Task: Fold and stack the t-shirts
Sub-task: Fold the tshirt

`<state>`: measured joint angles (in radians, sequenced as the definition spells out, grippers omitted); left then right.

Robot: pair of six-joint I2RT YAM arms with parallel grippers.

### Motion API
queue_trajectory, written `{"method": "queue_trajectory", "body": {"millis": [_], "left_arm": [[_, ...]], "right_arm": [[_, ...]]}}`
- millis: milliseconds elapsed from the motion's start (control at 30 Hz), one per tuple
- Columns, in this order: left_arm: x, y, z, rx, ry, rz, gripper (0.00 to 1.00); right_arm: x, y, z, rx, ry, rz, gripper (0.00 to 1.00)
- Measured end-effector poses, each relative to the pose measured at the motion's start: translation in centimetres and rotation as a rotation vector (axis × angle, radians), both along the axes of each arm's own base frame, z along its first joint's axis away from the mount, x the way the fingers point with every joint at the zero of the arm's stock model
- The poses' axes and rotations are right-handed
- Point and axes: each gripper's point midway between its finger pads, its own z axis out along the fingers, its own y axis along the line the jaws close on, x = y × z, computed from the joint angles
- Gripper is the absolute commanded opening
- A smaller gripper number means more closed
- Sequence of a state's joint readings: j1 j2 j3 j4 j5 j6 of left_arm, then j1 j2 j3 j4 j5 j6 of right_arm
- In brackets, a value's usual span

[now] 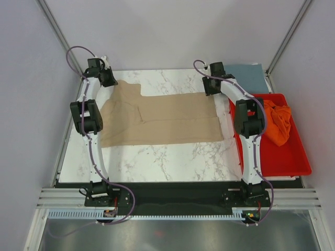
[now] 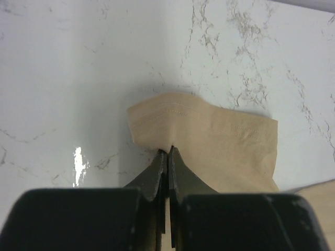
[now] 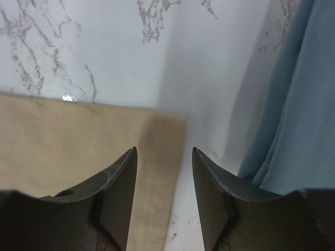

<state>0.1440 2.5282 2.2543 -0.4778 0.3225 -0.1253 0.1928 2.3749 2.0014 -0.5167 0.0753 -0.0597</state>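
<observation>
Reading the top view first: the tan t-shirt (image 1: pixel 167 120) is lying spread on the surface (image 1: pixel 172 157), with its long axis running left to right. The left pincer (image 1: pixel 109 78) is sitting at the shirt's far left end and the right pincer (image 1: pixel 209 86) at its far right corner, so each arm is covering its own end of the far edge. The slate blue t-shirt (image 1: pixel 246 74) is lying at the far right of the surface, just beyond the right pincer. The orange t-shirt (image 1: pixel 277 121) is lying bunched in the red tray (image 1: pixel 285 162) on the right.

Checking the left wrist view: the left pincer is pinching shut on a fold of tan cloth, with the jaws meeting and cloth bulging out just beyond the tips. This end is looking secured.

Checking the right wrist view: the right pincer is standing moderately wide and gripping nothing. The tan corner is lying directly under the gap, and its hemmed side edge is running between the two fingers, closer to the right one. Bare surface is showing past the corner, then the blue cloth well to the right. Whether the tips are touching the cloth I cannot tell.

Judging the step: a far-edge pickup for folding is getting under way. It is turning on the right corner sitting between the open jaws, so the right arm is needing only to close there while staying clear of the blue shirt.
</observation>
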Motion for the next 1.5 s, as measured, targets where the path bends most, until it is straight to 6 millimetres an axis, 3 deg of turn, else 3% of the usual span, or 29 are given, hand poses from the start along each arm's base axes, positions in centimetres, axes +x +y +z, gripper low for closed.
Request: {"method": "queue_trajectory", "body": {"millis": [233,633,767,1133,1500], "left_arm": [[1.4,0.6,1.4,0.028,-0.062,-0.027,0.02],[1.5,0.4,0.3,0.035,-0.062,-0.060,0.02],[1.5,0.3,0.3,0.032,-0.063,-0.064,0.02],[1.5,0.3,0.3,0.035,-0.066,-0.071,0.02],[1.6,0.3,0.4,0.039,-0.073,-0.073,0.02]], "right_arm": [[0.9,-0.8,-0.6,-0.019,0.005,0.042,0.54],[3.5,-0.3,-1.5,0.060,-0.026,0.113,0.51],[3.6,-0.5,-1.5,0.093,-0.030,0.132,0.47],[4.2,-0.4,-0.7,0.203,-0.059,0.205,0.53],[5.4,0.2,-1.4,0.242,-0.080,0.224,0.45]]}}
